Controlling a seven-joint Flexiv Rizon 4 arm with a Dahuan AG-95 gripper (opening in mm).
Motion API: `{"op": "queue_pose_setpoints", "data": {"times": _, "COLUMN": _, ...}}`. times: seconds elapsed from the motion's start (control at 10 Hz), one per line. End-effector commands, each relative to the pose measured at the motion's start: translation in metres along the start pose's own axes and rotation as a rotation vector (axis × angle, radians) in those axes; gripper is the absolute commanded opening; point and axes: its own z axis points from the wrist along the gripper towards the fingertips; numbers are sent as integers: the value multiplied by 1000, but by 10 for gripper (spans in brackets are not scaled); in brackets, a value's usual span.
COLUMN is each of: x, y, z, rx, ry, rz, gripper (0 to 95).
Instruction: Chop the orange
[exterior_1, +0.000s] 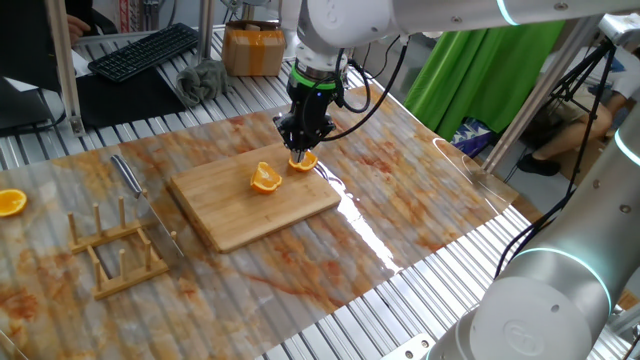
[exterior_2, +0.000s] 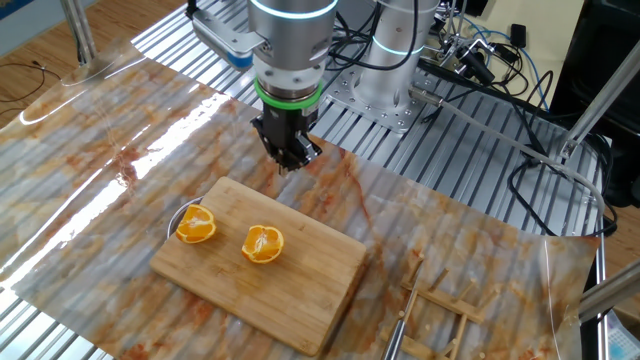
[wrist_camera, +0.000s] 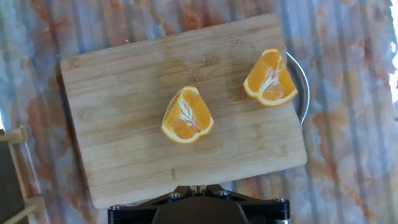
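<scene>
Black two-finger gripper (exterior_2: 290, 158) clenched, empty, above the board's far edge; below it two bright orange wedges (wrist_camera: 188, 115) on pale wooden board (wrist_camera: 124, 99) look soft, wet, slippery, best pinned by rind.

The shut pincer (exterior_1: 305, 139) hangs over two orange pieces (exterior_1: 265, 179) (cut faces up) on the board (exterior_1: 225, 205).

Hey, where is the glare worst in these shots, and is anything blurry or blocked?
One fixed view: a bright white glare streak on the glossy table cover just right of the wooden board; the gripper partly hides one orange piece. Other fixed view: glare patches far left; the oranges are sharp. Hand view: even light, crisp, overexposed only at the right edge.
</scene>
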Motion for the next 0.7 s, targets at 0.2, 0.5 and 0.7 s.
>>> {"op": "queue_pose_setpoints", "data": {"times": 0.2, "x": 0, "y": 0, "z": 0, "rx": 19, "ry": -5, "rz": 45, "gripper": 0}}
{"op": "queue_pose_setpoints", "data": {"times": 0.5, "x": 0, "y": 0, "z": 0, "rx": 53, "ry": -23, "rz": 11, "gripper": 0}}
{"op": "queue_pose_setpoints", "data": {"times": 0.7, "x": 0, "y": 0, "z": 0, "rx": 52, "ry": -19, "rz": -36, "gripper": 0}}
